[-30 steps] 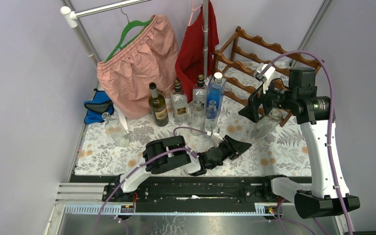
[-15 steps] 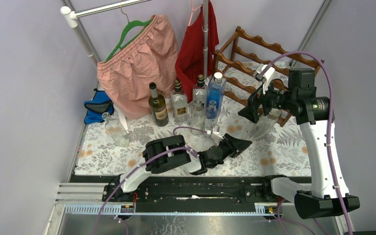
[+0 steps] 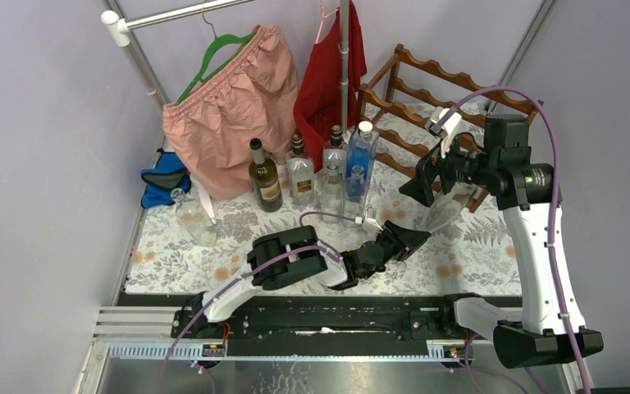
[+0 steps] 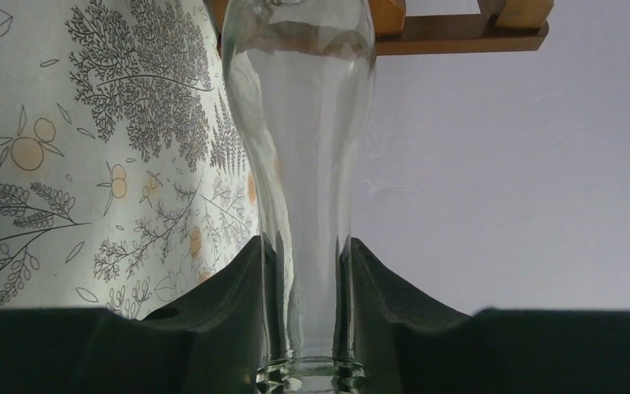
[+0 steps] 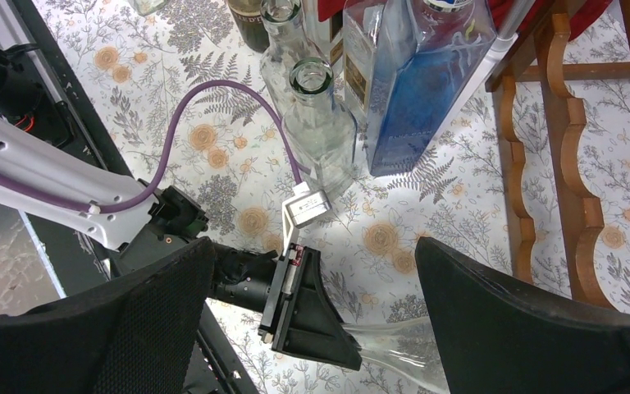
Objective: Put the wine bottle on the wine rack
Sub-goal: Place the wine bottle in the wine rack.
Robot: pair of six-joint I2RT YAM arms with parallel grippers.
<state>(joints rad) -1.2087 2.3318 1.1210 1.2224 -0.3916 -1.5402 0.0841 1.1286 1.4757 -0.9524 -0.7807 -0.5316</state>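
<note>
Two arms. Left gripper (image 4: 308,263) pinched tight on the neck of one clear wine bottle (image 4: 303,123), which is tilted at centre-right. Right gripper (image 5: 312,254) spread wide above it, holding nothing. One wine rack (image 3: 451,78), upper right.

Bright, even, diffuse light
Faint shadows on the worktop (image 4: 131,197) beside the clear bottle (image 4: 299,164); pale glints along its glass; around its neck, nearest the lens, dark blur.
</note>
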